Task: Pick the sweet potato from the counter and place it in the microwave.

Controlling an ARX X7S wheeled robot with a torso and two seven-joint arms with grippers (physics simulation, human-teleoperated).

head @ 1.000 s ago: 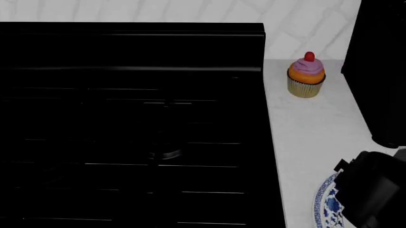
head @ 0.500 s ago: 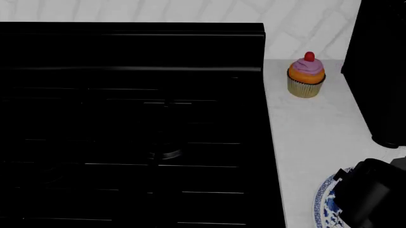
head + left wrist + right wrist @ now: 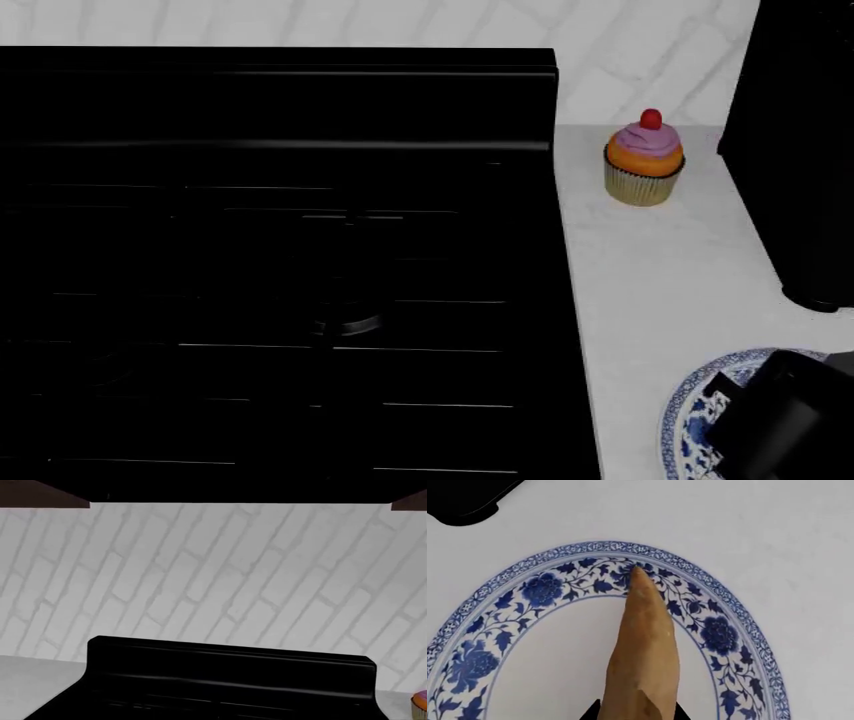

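The tan-orange sweet potato (image 3: pixel 644 650) lies lengthwise over a blue-and-white plate (image 3: pixel 694 572), its pointed end away from the camera. My right gripper (image 3: pixel 637 716) is shut on its thick end, with a black fingertip pressed against each side. In the head view my right arm (image 3: pixel 787 420) covers the plate (image 3: pixel 683 405) at the lower right and hides the sweet potato. The black microwave (image 3: pixel 801 150) stands on the white counter (image 3: pixel 654 270) at the right edge. My left gripper shows in no view.
A pink-and-orange cupcake (image 3: pixel 645 160) stands on the counter beside the stove's back corner. The wide black stove (image 3: pixel 267 250) fills the left of the head view. A white brick wall (image 3: pixel 213 580) rises behind the stove.
In the head view my right arm has slid down toward the lower right corner. More of the plate's rim now shows.
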